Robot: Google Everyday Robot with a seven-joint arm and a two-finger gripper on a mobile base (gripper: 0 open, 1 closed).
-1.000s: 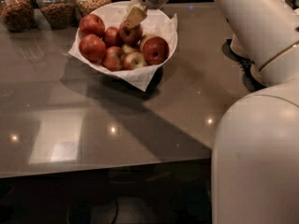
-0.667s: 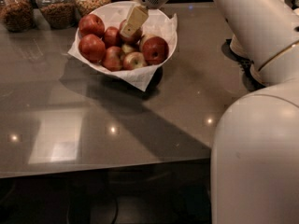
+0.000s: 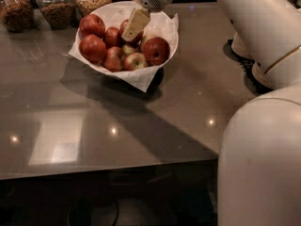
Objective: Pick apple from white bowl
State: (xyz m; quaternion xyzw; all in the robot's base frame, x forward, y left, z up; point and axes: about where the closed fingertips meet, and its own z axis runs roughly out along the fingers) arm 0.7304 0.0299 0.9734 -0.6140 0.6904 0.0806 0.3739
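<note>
Several apples fill the white bowl, which sits on the table at about 11 o'clock from the robot's body. The tool hangs low over the bowl's middle, tilted, with its tip toward 7 o'clock. It is just above the fruit or touching it. Released or clenched: cannot tell from this angle.

The apple lies near 12 o'clock of the bowl's centre, mostly hidden behind the tool. Only a red edge shows on each side of the tool. A larger dark-red apple sits at 4 o'clock of the tool and a small yellow-green apple at 6 o'clock, both close. Three jars stand at 10 o'clock of the bowl, apart from it.

Judgement: the step in hand is settling onto the apple and closing.
- Centre the tool across the apple's widest part.
- Descend straight, without wedging against the neighbours.
- Close gently, then lift vertically so the crumpled paper and the bowl do not drag along.
</note>
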